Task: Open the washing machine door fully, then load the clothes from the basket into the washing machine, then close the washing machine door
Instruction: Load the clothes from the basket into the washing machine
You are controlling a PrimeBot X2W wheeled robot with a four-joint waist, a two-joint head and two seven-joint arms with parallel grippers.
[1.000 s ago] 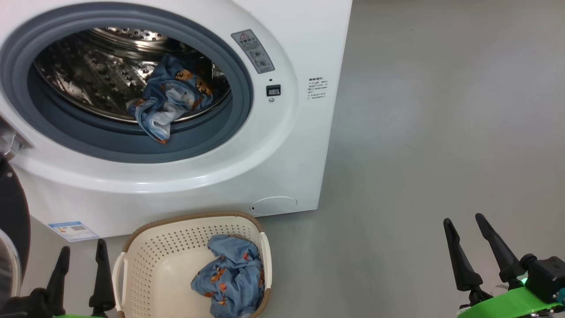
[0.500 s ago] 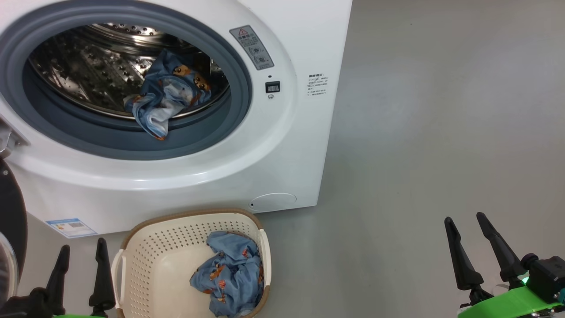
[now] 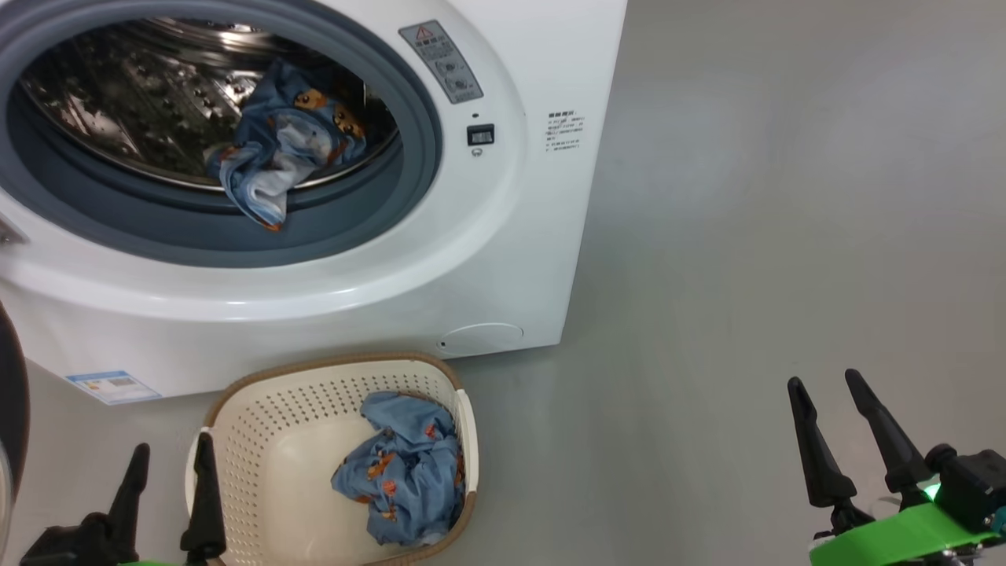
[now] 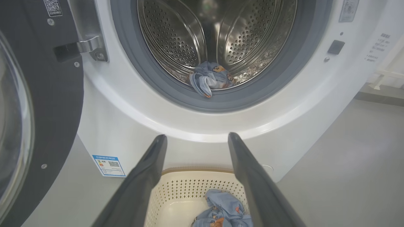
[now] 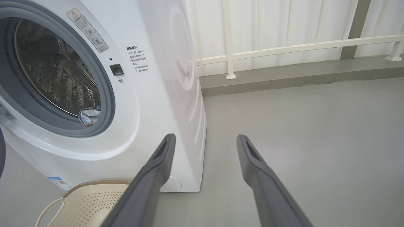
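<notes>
washing machine point(image 3: 503, 236): white front-loader standing on the grey floor point(image 3: 747, 236); its mouth is uncovered, with the steel drum point(image 4: 176, 41) and grey-blue gasket point(image 4: 227, 102) exposed.
washing machine door point(image 4: 60, 104): swung wide to the robot's left on its metal hinge point(image 4: 90, 44); the black ring and glass bowl sit at the left edge of the left wrist view.
garment in drum point(image 3: 275, 157): light blue with orange-brown figures, bunched at the drum's front, one fold drooping onto the gasket.
basket point(image 3: 259, 409): cream, perforated, brown-rimmed, on the floor just in front of the machine.
garment in basket point(image 3: 401, 472): crumpled blue piece lying against the basket's right wall.
left gripper point(image 3: 174, 442): fingers spread and holding nothing, just beside the basket's left side.
right gripper point(image 3: 823, 378): fingers spread and empty, over bare floor well apart from the basket.
</notes>
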